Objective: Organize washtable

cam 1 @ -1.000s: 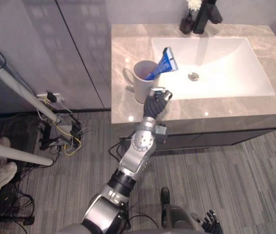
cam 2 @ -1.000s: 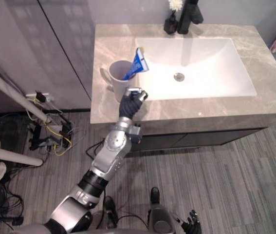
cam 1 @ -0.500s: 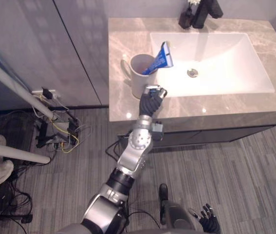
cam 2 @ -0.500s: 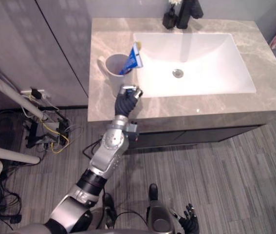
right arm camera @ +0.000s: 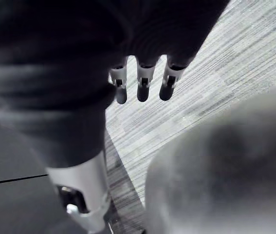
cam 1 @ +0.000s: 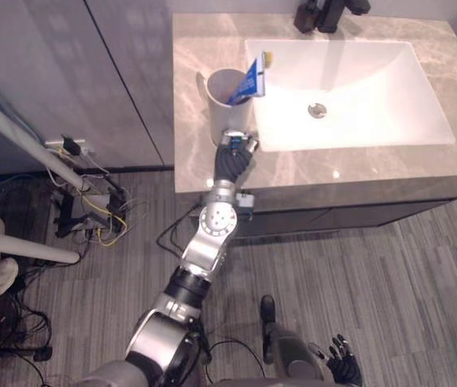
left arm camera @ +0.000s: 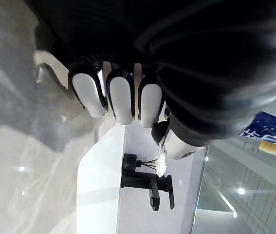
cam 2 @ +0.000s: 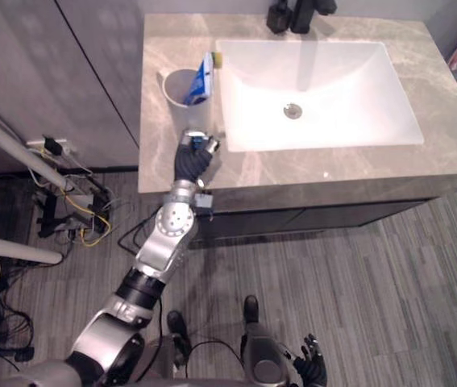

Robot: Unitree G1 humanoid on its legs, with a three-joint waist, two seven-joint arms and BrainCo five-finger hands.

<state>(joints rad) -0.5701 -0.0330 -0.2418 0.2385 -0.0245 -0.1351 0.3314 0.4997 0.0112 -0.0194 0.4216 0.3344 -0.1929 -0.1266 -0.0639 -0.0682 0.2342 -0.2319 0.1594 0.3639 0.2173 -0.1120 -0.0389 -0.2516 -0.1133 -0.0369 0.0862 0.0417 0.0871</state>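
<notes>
A white mug [cam 1: 224,117] stands on the marble counter [cam 1: 194,56] left of the white basin [cam 1: 357,89]. A blue toothpaste tube [cam 1: 249,81] leans out of the mug toward the basin, with a yellow tip beside it. My left hand [cam 1: 232,157] rests on the counter just in front of the mug, near the front edge. Its fingers [left arm camera: 120,100] are curled and hold nothing. The tube [left arm camera: 269,130] also shows past that hand in the left wrist view. My right hand [cam 1: 342,369] hangs low over the floor, its fingers [right arm camera: 142,80] relaxed and empty.
A black faucet [cam 1: 330,12] and a small dark bottle [cam 1: 305,14] stand at the back of the basin. Loose cables and plugs [cam 1: 91,218] lie on the floor to the left, beside white poles [cam 1: 18,246]. Grey cabinet fronts [cam 1: 91,72] rise left of the counter.
The whole view has shifted, so the camera moved. My left hand has moved a little left and down, close in front of the mug, still curled.
</notes>
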